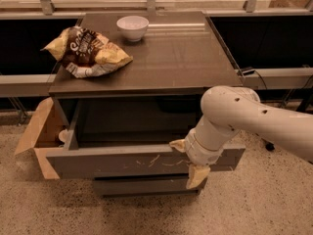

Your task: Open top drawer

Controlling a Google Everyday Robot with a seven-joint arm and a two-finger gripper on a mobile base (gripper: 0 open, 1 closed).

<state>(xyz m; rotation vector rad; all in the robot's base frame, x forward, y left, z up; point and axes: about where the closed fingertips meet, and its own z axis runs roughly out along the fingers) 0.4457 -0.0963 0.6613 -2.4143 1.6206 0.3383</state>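
Note:
The top drawer (117,162) is the wide grey-brown front with pale scratches, and it stands pulled well out from under the tabletop, its dark inside showing. My gripper (188,160) is at the right part of that front, on the end of the white arm (244,116). Its two tan fingertips are apart: one (178,145) lies at the front's top edge, the other (197,176) hangs over the front's lower edge. It holds nothing I can see. A smaller plain drawer front (142,185) sits shut below.
On the dark tabletop (181,58) stand a white bowl (132,27) at the back and a crumpled chip bag (88,53) at the left. An open cardboard box (38,133) stands against the cabinet's left side. A window ledge runs behind; speckled floor in front.

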